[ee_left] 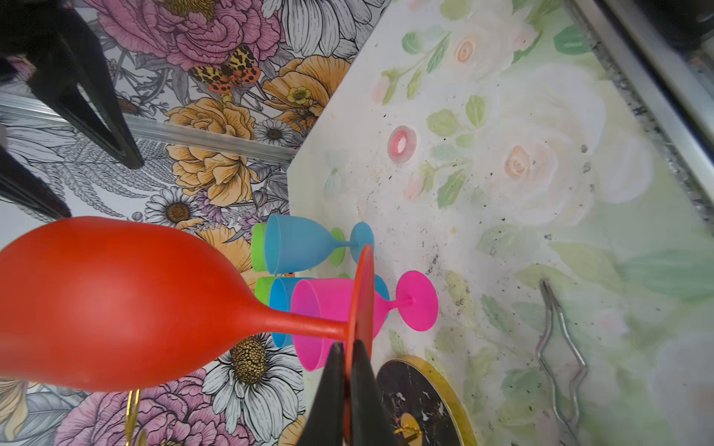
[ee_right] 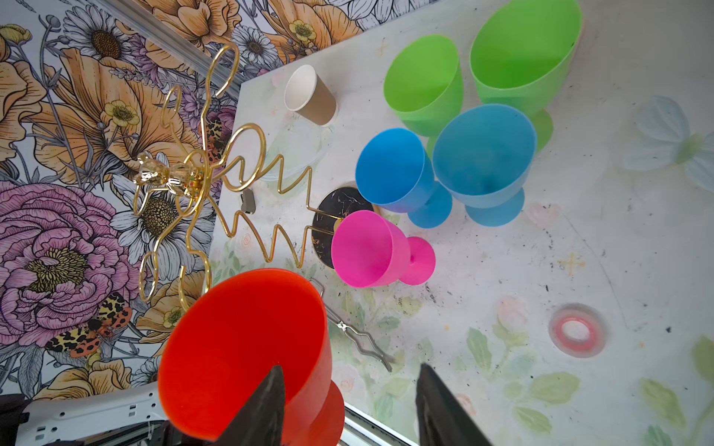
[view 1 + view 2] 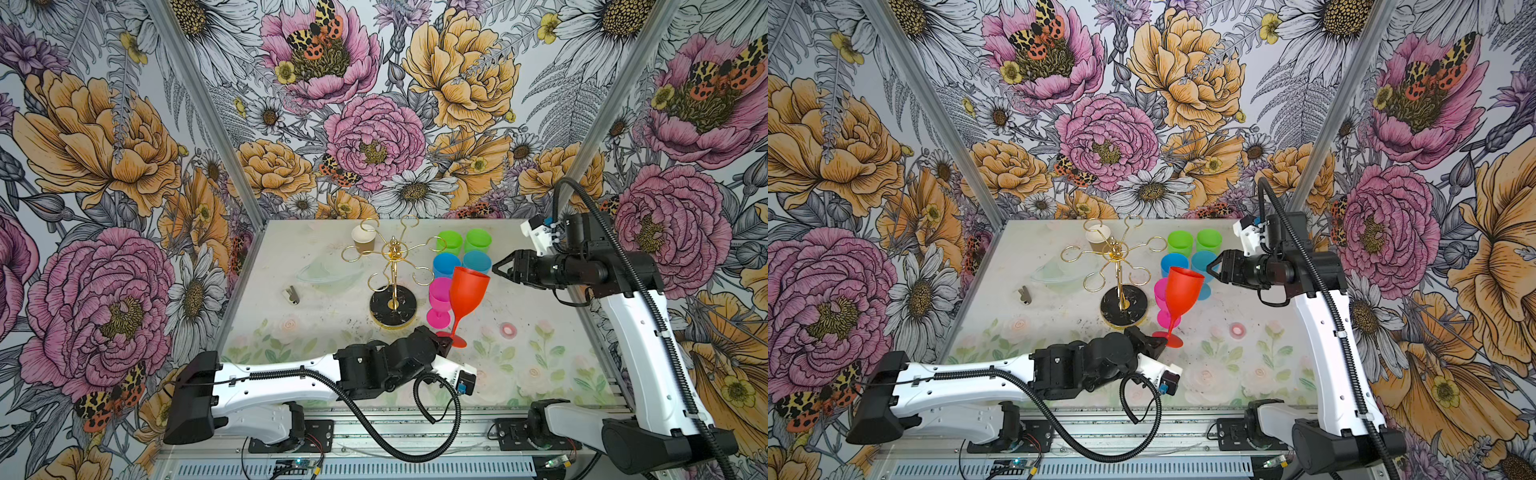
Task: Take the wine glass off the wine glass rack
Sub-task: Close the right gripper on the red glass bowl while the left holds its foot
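The red wine glass (image 3: 467,291) (image 3: 1183,295) hangs tilted over the table, clear of the gold wine glass rack (image 3: 392,253) (image 3: 1119,253), whose loop arms carry nothing. My left gripper (image 3: 446,343) (image 1: 349,343) is shut on the edge of the glass's round foot (image 1: 363,293), low and in front of the rack's black base (image 1: 421,401). My right gripper (image 3: 492,270) (image 2: 349,368) is open at the bowl's rim (image 2: 243,347). In the right wrist view one finger overlaps the bowl's mouth and the other stands clear beside it.
A pink glass (image 3: 440,299), two blue glasses (image 3: 446,264) and two green glasses (image 3: 450,242) stand right of the rack. A paper cup (image 3: 363,239) and a clear dish (image 3: 328,270) sit behind and left of it. Steel tongs (image 2: 359,340) lie under the left arm.
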Motion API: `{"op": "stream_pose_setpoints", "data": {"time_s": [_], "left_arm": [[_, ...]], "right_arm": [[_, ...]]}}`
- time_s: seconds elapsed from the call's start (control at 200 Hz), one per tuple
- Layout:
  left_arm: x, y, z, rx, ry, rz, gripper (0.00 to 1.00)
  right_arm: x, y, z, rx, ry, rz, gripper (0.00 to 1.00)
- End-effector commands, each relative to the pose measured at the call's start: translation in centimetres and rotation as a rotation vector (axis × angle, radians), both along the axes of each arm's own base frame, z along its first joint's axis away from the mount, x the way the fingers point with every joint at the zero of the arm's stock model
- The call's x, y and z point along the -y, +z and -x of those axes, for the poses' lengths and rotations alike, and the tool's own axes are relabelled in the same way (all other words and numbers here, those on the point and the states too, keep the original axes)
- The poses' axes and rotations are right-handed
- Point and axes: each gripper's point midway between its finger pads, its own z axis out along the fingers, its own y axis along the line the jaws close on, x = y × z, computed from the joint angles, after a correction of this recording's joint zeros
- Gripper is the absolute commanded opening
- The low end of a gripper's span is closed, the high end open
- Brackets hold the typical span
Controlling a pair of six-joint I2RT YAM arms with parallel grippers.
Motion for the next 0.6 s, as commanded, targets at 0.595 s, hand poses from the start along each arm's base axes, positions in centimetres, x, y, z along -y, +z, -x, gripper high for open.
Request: {"op": "stream_pose_setpoints", "data": {"time_s": [0.595], "left_arm": [[0.3, -1.0, -2.2, 0.302, 0.036, -0.099, 0.00]], "right_arm": [[-1.7, -1.6, 0.4, -0.076, 0.083, -0.058, 0.43]]}}
